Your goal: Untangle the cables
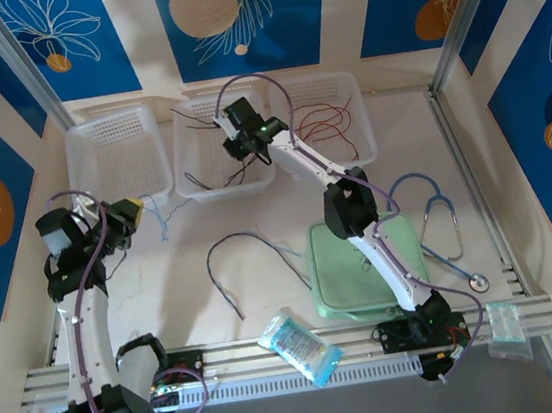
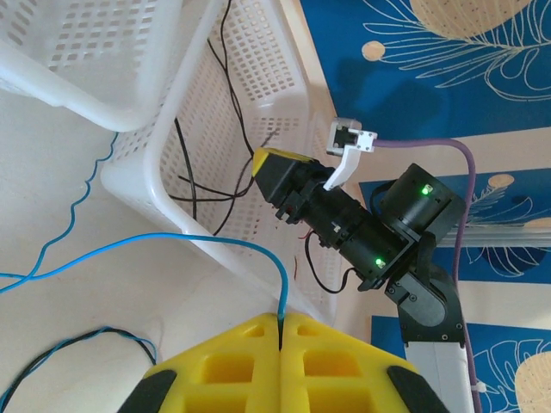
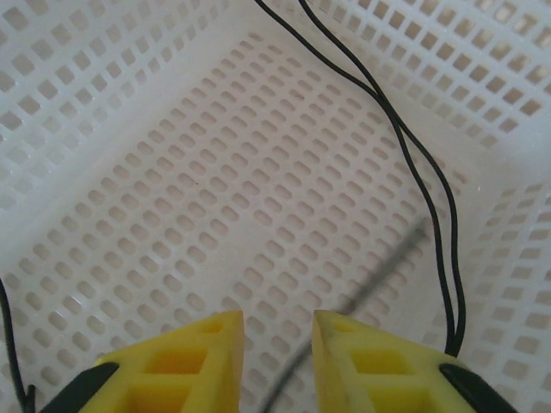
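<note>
Overhead view down onto table (image 1: 184,278); both wrist views toward middle basket (image 1: 223,185).

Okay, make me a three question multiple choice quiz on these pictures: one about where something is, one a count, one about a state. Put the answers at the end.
1. Where is the right claw?
A) over the middle basket
B) over the green lid
C) beside the stethoscope

2. How many white baskets are there?
A) two
B) three
C) four

3. What is the left claw doing?
A) standing wide open
B) shut on a red wire
C) shut on a blue wire

Answers:
1 A, its yellow fingers point down at that basket's perforated floor.
2 B, the left basket, the middle one and the right basket sit in a row.
3 C, its fingers meet with the blue wire pinched between them.
</note>
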